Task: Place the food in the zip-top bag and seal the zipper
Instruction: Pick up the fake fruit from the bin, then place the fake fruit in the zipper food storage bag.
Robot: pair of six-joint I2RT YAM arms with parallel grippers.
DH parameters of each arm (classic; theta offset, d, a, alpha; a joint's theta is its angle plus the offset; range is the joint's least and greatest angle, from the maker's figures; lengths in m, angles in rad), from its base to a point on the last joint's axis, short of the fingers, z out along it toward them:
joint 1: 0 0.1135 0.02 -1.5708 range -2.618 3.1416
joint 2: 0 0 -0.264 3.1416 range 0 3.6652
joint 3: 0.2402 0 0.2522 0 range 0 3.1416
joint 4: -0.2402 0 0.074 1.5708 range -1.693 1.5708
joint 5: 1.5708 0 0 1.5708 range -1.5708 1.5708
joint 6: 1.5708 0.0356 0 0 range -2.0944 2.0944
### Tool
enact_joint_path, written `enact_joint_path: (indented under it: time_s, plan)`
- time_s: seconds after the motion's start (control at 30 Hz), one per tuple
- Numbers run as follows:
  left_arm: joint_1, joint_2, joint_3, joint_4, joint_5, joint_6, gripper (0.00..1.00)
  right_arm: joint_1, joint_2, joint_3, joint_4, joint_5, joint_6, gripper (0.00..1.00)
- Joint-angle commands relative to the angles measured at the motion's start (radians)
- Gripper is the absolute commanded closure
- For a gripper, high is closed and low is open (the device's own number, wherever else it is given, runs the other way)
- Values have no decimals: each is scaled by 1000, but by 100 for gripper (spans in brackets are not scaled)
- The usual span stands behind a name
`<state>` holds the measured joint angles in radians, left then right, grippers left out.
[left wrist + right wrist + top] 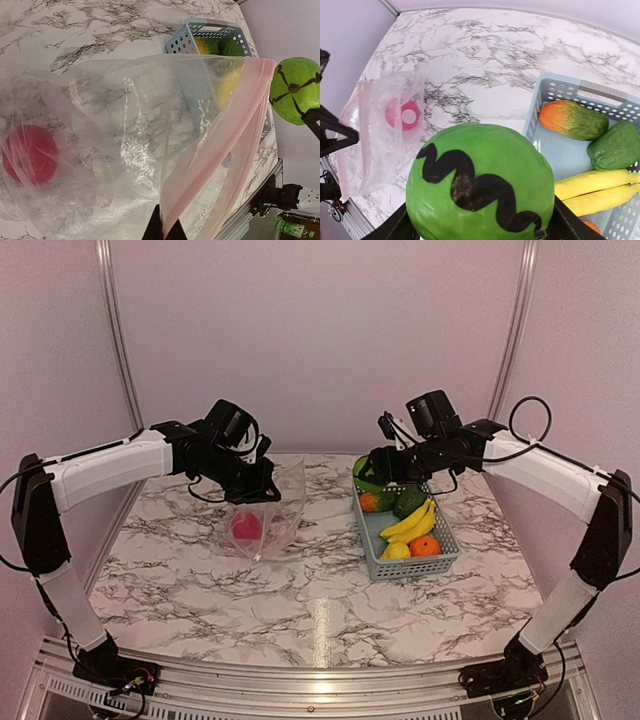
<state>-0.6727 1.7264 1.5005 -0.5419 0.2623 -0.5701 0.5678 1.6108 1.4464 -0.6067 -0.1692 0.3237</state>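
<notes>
Green melon (480, 185) in right tool (481, 226), bag rim (220, 135) pinched (left tool (164, 227))

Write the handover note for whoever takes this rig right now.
Left claw: shut on the mouth edge of the bag, holding it up and open.
Right claw: shut on the melon, in the air by the far end of the basket, not yet at the bag.
Done: the apple lies in the bag.
Left: drop in the melon, then the banana, orange, lemon, pepper and the rest from the basket; press the zipper shut.
</notes>
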Motion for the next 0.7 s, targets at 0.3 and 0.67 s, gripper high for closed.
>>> enact_joint_path:
  time_s: [0.3,0.67]
  plan:
    - [-1,49,-3,131,79,-115,100,143,-51,36,183,-283,-19,48]
    - [1,81,73,121,93,-131,100,173,106,165,233,-360,-34,48]
